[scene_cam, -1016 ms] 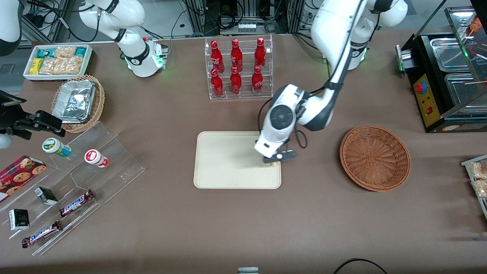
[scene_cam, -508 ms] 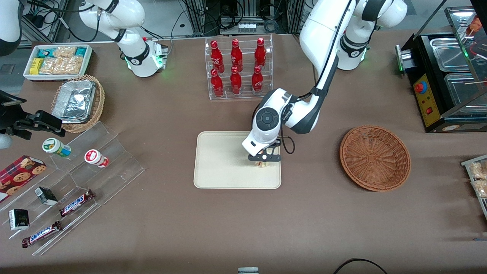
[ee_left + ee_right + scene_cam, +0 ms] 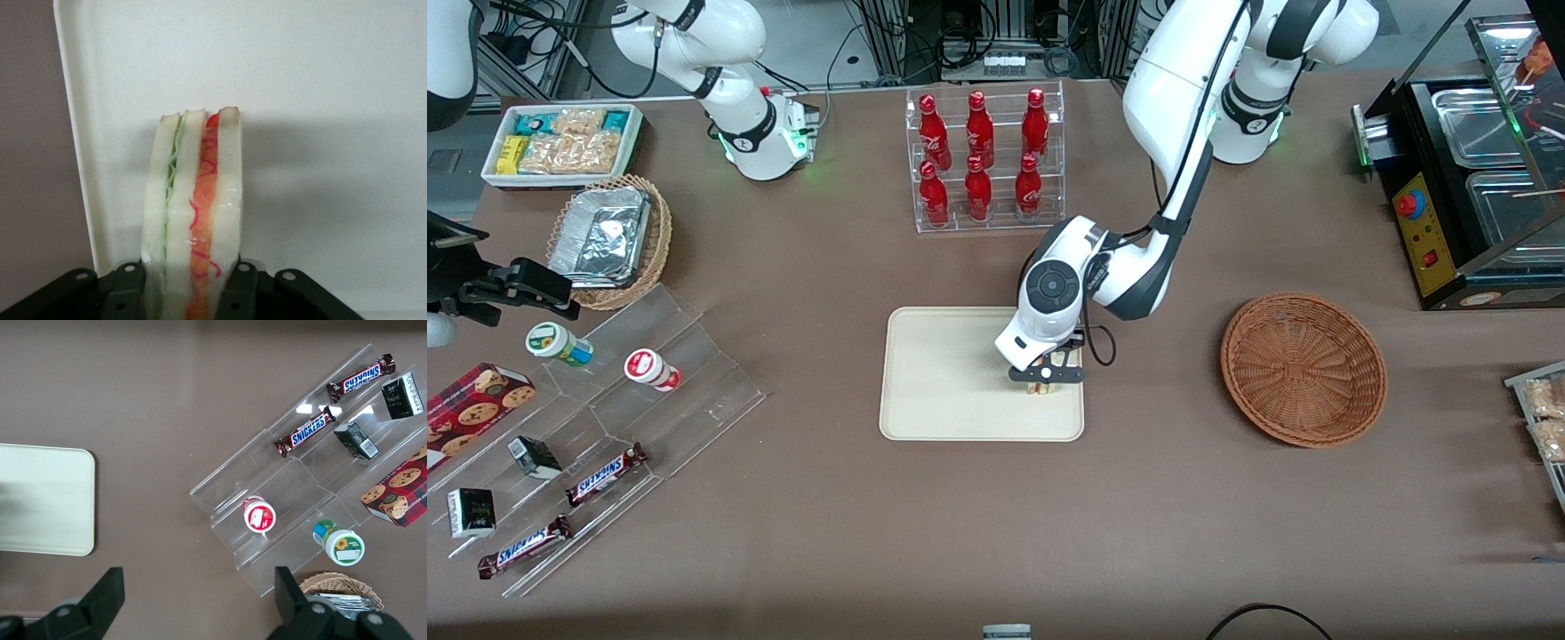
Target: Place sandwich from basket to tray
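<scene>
Holding the sandwich (image 3: 193, 213), the gripper (image 3: 1047, 380) hangs over the tray (image 3: 943, 373).

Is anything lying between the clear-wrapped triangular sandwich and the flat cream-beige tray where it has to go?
Nothing visible does. The left gripper is shut on the clear-wrapped triangular sandwich directly over the flat cream-beige tray, whose surface beneath it is bare. The round reddish-brown wicker basket sits off toward the working arm's end.

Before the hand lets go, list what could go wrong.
The hand grips the clear-wrapped triangular sandwich on its thin edge over the cream rectangular tray; released like that, it may topple. It also sits close to the tray's rim nearest the round reddish-brown wicker basket, so it could tip onto that rim.
</scene>
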